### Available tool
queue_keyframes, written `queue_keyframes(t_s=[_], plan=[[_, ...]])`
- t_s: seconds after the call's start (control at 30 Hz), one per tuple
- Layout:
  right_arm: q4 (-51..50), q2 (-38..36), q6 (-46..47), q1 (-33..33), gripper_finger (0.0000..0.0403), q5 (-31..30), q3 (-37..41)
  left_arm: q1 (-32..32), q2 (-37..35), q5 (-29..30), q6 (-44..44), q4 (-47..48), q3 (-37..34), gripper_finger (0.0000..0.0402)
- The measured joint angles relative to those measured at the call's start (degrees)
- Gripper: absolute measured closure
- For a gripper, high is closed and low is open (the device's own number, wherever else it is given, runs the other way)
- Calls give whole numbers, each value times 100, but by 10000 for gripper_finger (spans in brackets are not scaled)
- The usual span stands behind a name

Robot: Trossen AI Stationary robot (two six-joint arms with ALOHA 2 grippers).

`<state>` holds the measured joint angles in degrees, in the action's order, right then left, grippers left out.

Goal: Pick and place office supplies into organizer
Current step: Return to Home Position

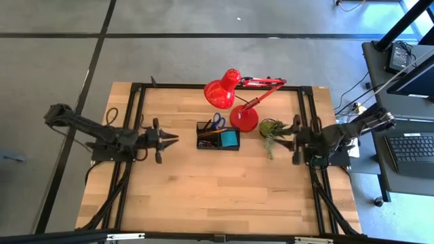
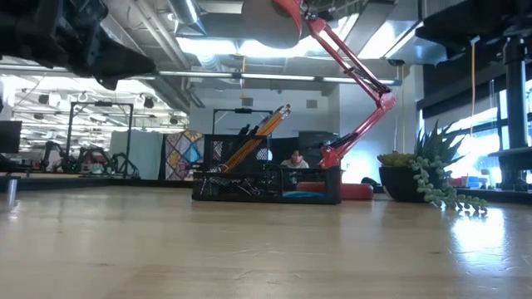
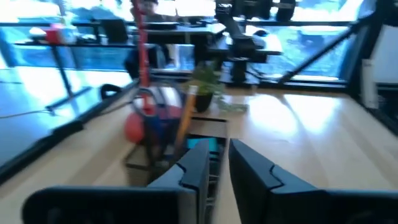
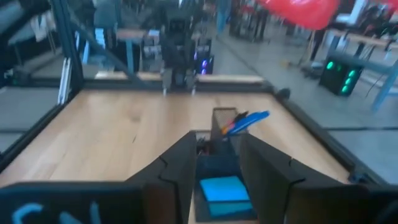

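Black organizer between left gripper, seemingly narrowly parted, and right gripper, parted wider, well apart from both

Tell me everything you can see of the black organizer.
The organizer is a low black mesh-looking tray with compartments, standing flat near the middle of the wooden table, close beside the red lamp's base. Blue-handled scissors and orange pencils stick up from it, leaning; a blue sticky-note pad lies flat at its end nearest the potted plant.
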<state>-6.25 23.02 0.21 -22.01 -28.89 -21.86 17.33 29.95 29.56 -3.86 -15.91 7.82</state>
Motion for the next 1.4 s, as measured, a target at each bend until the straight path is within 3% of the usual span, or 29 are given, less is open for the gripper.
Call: queue_keyframes(t_s=[0.23, 0.43, 0.73, 0.87, 1.2, 1.4], plan=[[-110, -1463, -336, 128, 275, -7, 503, -1184, -650, 41, 511, 409, -88, 357], [-309, -2284, -703, 128, 275, -4, 603, -2505, -975, -724, 908, 500, -88, 362], [-517, -2280, -673, 167, 275, -150, 695, -4165, -1252, -2149, 622, 747, -88, 387], [-398, -2283, -641, 189, 275, -163, 959, -4440, -1354, -2747, 523, 778, -88, 394], [336, -2283, -820, 650, 275, -356, 1476, -4534, -1996, -2652, 216, 641, -744, 398], [351, -2283, -1010, 928, 275, -351, 1477, -4532, -2384, -2632, 244, 808, -737, 398]])
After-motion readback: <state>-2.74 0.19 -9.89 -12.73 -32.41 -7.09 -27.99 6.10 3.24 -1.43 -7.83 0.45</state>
